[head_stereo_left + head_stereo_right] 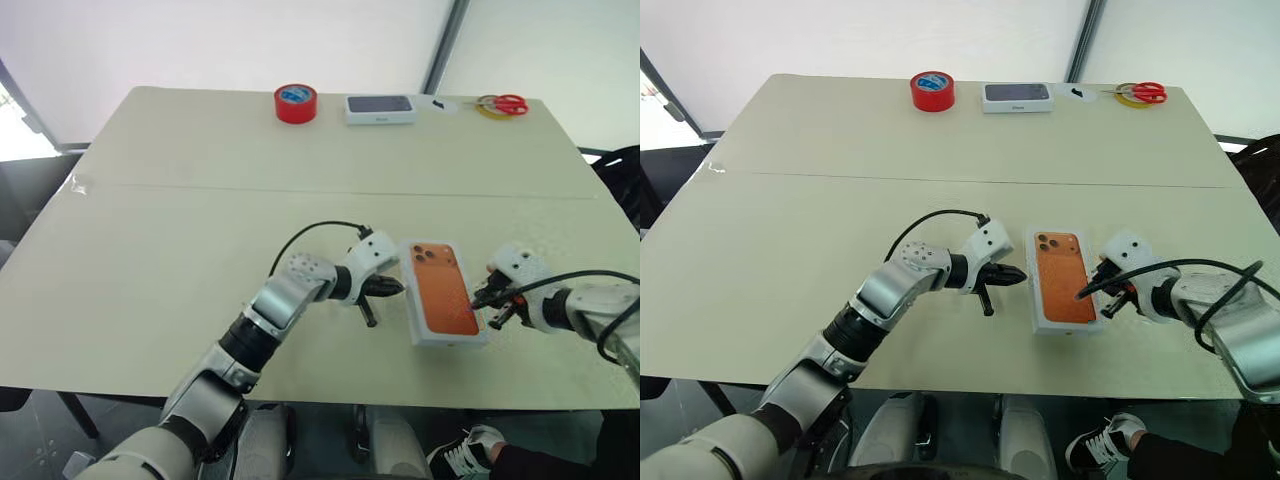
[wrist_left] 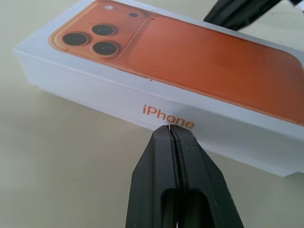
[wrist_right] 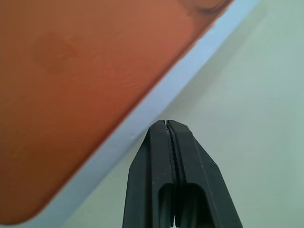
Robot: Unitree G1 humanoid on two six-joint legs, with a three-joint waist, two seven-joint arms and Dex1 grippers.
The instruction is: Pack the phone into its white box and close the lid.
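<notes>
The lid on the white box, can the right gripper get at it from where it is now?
Probably yes. The right gripper is shut, right beside the lid, with bare table between them. The left gripper is on the opposite side.

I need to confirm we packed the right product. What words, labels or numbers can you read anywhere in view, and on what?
"iPhone", in orange letters: on the long white side of the lid, which sits closed with its phone picture facing up.
Small dark mark on the front side of the white box with a dark picture at the far edge: too small to read.
Blue label on top of the red tape roll: too small to read.
</notes>
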